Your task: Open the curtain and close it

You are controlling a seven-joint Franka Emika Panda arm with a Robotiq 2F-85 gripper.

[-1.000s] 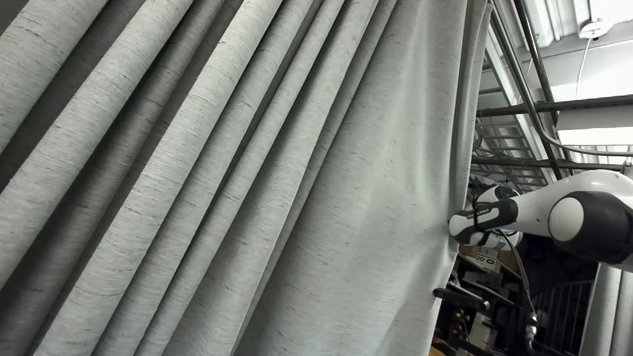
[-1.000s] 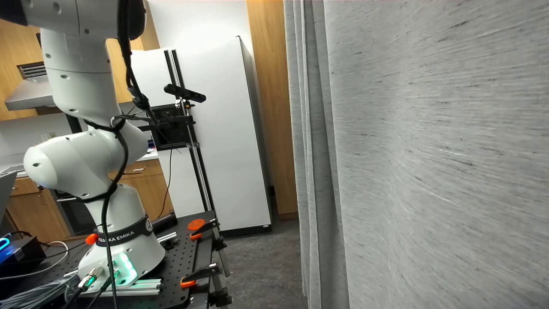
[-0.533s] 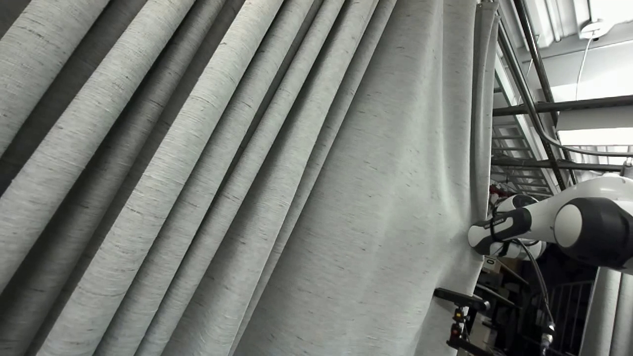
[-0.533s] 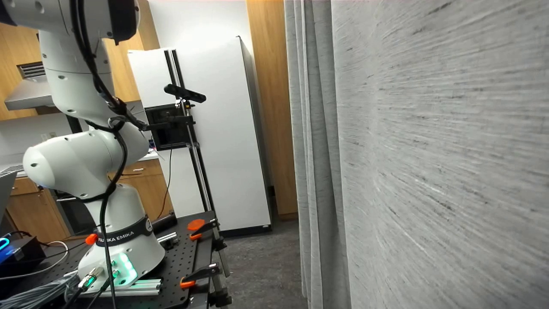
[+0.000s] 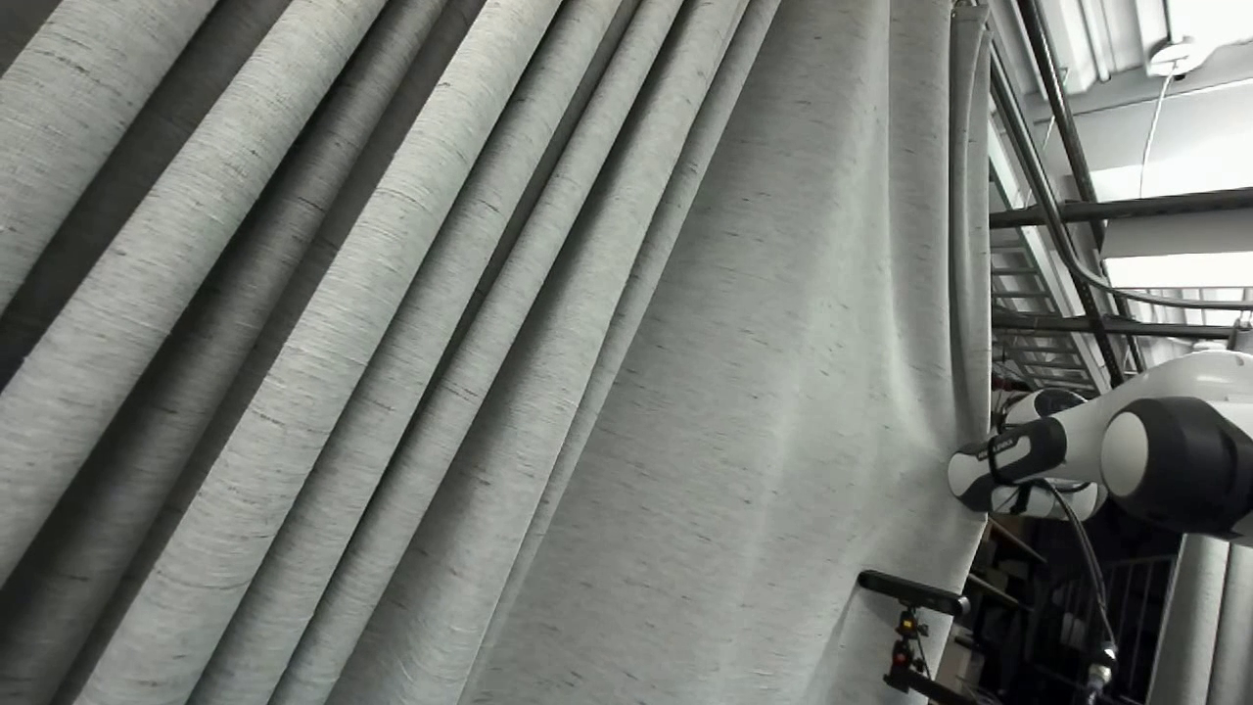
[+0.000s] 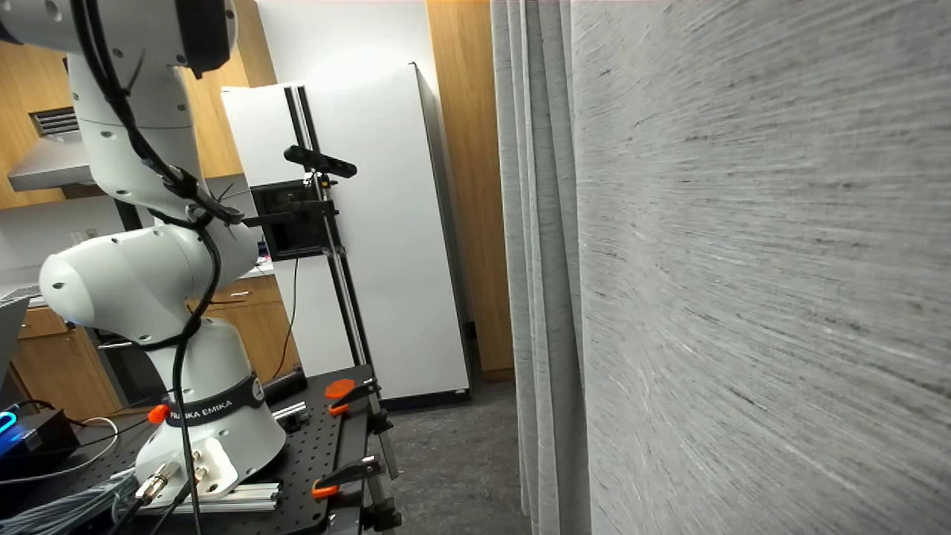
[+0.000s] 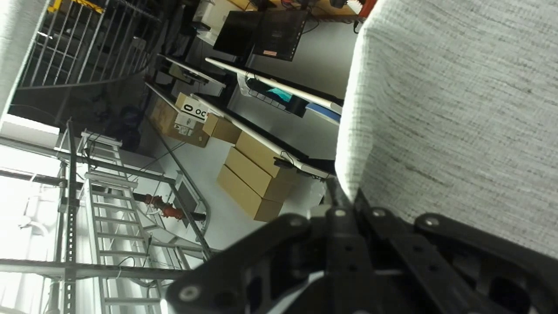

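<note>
Curtain (image 5: 724, 392): pleats bunched left, smooth panel reaching right; sideways pulling could bind it overhead.
Arm (image 5: 1126, 446): right; overreach might stall it.
Claw (image 7: 348, 194): closed, pinching the curtain's edge; a shallow bite could slip under tension.
Camera (image 5: 910, 592): nearer than the fabric; slack might snag.

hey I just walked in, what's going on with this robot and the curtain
A robot arm is handling a big light grey curtain; the wrist view shows its gripper shut on the fabric's edge. Much of it hangs in long pleats. Beyond that edge, cardboard boxes are in plain view, so it doesn't look fully closed.
</note>
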